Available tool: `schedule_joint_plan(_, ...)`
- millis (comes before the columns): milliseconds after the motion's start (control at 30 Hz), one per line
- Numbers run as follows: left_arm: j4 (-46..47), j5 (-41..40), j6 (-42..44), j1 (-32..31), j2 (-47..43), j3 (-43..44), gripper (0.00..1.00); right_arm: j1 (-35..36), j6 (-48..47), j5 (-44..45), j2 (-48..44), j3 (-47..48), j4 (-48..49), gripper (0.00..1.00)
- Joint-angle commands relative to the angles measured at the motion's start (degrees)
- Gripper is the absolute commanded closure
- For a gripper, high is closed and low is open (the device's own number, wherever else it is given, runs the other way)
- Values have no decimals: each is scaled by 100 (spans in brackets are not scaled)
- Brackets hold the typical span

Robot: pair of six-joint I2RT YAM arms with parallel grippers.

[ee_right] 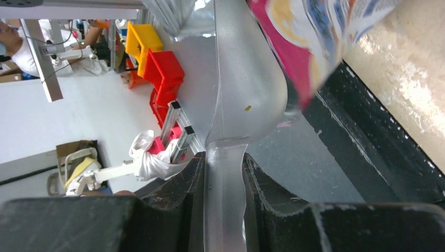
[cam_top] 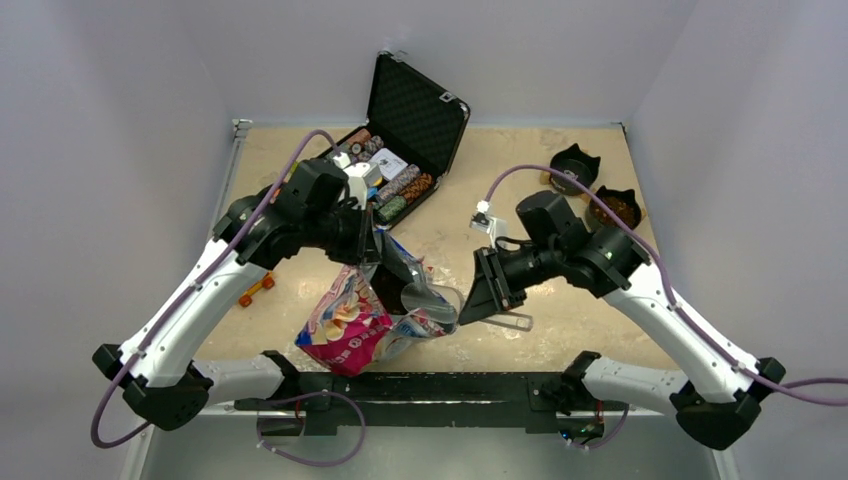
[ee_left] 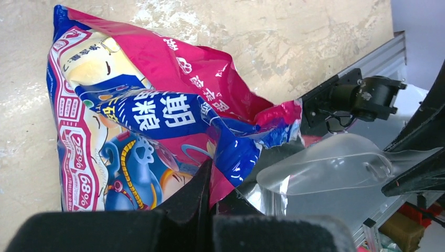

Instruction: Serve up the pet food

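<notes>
We note pet food bag (cam_top: 352, 330) lying at bench (cam_top: 585, 310) near edge, long axis near-left to far-right, mouth facing right. Our left fingers (cam_top: 365, 250) pinch mouth rim; right fingers (cam_top: 487, 293) clamp clear scoop (cam_top: 432, 300) at mouth. Chip case (cam_top: 405, 150) behind.

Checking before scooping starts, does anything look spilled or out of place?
No spill shows. The bag slumps crumpled near the table's near edge, left gripper pinching its mouth, right gripper holding a scoop there. A small orange thing lies alone, left.

pet food bag (ee_left: 157, 68) printed "28%", "68%", white characters "期粮"
</notes>
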Motion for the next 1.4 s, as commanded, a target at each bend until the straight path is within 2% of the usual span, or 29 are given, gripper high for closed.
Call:
schedule_joint_plan(0, 824, 535, 169, 0, -511, -318, 100, 467, 56, 478, 666, 1028, -158, 100)
schedule_joint_plan(100, 805, 984, 180, 0, -618, -205, 100, 803, 186, 1118, 1643, 2010, -762, 100)
schedule_joint_plan(167, 1232, 1464, 229, 0, -822, -358, 100, 1023, 277, 1734, 2244, 2639, -1065, 100)
schedule_joint_plan(300, 1764, 1835, 98, 0, -1192, -566, 100, 1195, -4, 3224, 3307, 4103, -2471, 100)
schedule_joint_plan(367, 1897, 1605, -119, 1, -1299, -684, 100, 1196, -105, 3929, 3401, 4112, -2917, 100)
schedule_joint_plan(467, 1659, 1205, -499, 9, -1195, -668, 100, 1192, -218, 4389, 3078, 3442, -2946, 100)
schedule_joint_plan(633, 2361, 1575, -1213, 9, -1171, -1222, 100, 1313, -279, 4270, 3108, 2654, -2616, 100)
schedule_joint_plan(700, 2595, 1760, -1532, 9, -1096, -1429, 100, 1427, -317, 4270, 3506, 2661, -2362, 100)
schedule_joint_plan(900, 2084, 1709, -1788, 9, -522, -1404, 100, 1905, -427, 4270, 5423, 3166, -1034, 100)
schedule_joint_plan(1033, 1913, 1688, -1904, 9, -294, -1380, 100, 1875, -380, 2893, 5268, 2787, 845, 100)
schedule_joint_plan(1100, 1985, 1639, -1812, 9, -346, -1285, 100, 1837, -542, 1258, 4767, 2050, 2402, 100)
schedule_joint_plan(1167, 2145, 1652, -1778, 11, -474, -1252, 100, 1733, -399, 236, 4284, 1322, 3788, 100)
schedule_joint_plan(1300, 2459, 1626, -1608, 9, -827, -1261, 100, 1274, 223, -1382, 3516, 404, 5323, 100)
schedule_joint_plan(1367, 2429, 1445, -1492, 13, -1056, -1310, 100, 1036, 491, -1586, 2995, -81, 5635, 100)
